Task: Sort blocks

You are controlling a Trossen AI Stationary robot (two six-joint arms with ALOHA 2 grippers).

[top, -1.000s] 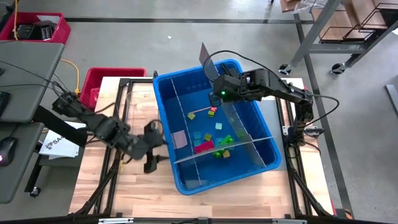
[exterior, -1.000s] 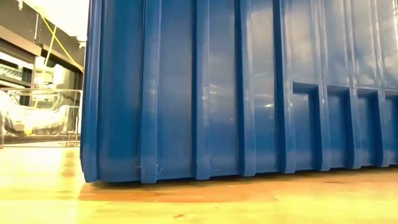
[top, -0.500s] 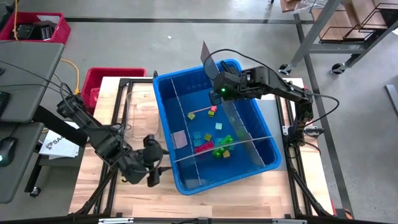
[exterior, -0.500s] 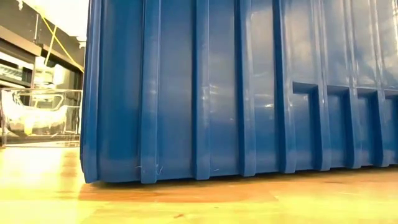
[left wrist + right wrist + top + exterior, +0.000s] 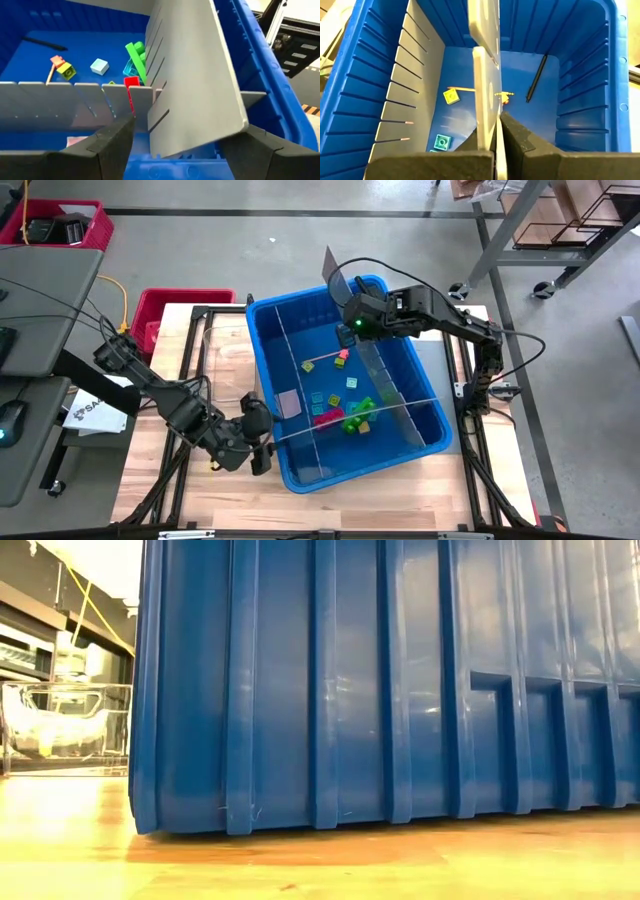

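Wooden table [image 5: 200, 490], blue bin [image 5: 300, 475]; left fingers [image 5: 107, 145] spread, right fingers [image 5: 520, 140] pinching divider [image 5: 484, 95].

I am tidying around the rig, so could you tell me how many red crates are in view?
2. One red crate on the floor at the high view's top left; the other red crate beside the table's far left corner. More may be hidden.

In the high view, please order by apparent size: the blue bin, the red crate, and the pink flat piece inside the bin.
1. blue bin, by far the largest.
2. red crate, partly hidden by the table, so its full size is unsure.
3. pink flat piece, the smallest.
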